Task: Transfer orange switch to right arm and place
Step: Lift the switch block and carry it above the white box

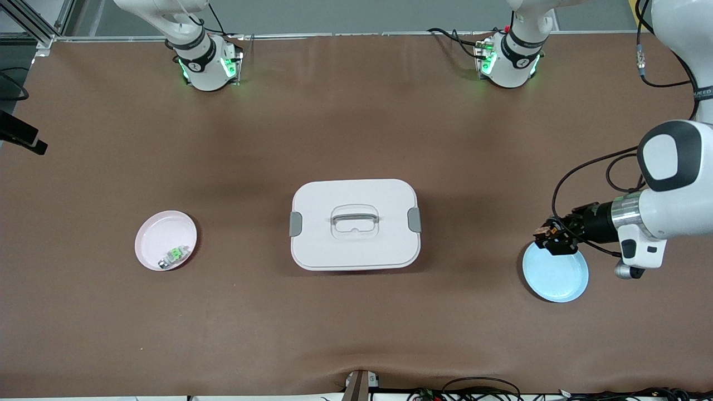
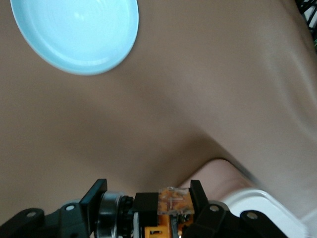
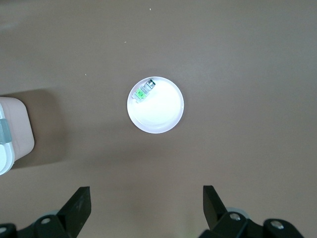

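Observation:
The orange switch (image 1: 545, 230) (image 2: 171, 203), a tiny black part with an orange top, is clamped in my left gripper (image 1: 550, 236) (image 2: 150, 196). That gripper is shut on it and points mostly down in the air over the rim of the light blue plate (image 1: 557, 275) (image 2: 74, 34), at the left arm's end of the table. The right arm (image 1: 195, 50) rises out of the front view. My right gripper (image 3: 145, 196) stands open and empty, high over the table beside the pink plate (image 3: 161, 111) (image 1: 159, 234).
A white lidded box (image 1: 355, 223) (image 3: 10, 134) (image 2: 257, 208) with grey clips sits mid-table between the two plates. A small grey-white part with a green top (image 1: 175, 254) (image 3: 143, 91) lies in the pink plate. Brown mat covers the table.

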Robot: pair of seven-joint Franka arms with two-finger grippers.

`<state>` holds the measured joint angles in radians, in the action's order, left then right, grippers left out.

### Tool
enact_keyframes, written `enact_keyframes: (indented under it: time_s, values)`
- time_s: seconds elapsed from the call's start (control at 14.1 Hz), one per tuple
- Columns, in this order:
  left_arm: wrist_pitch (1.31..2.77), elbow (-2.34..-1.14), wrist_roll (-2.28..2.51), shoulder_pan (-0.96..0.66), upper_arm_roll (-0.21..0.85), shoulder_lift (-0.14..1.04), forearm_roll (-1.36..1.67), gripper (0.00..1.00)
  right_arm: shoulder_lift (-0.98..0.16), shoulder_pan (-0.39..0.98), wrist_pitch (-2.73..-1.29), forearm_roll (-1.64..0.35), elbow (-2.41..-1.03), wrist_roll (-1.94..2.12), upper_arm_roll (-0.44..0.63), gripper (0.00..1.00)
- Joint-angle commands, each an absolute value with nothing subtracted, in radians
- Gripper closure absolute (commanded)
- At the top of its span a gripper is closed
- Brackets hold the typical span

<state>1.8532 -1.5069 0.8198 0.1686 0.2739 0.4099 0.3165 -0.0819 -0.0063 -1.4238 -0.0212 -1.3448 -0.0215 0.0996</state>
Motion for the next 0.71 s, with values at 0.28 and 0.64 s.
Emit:
enact_keyframes:
  time_s: [0.28,0.64]
  values:
    - [1.851,-1.505,1.326,0.172,0.414,0.390,0.472,0.91,-0.103,-0.017,-1.454,-0.021,-1.342,-0.021,0.097,0.00]
    - [1.865,-1.503,1.586,0.160,0.526,0.394,0.483,0.91,-0.170,-0.017,-1.500,-0.020,-1.342,-0.017,0.097,0.00]
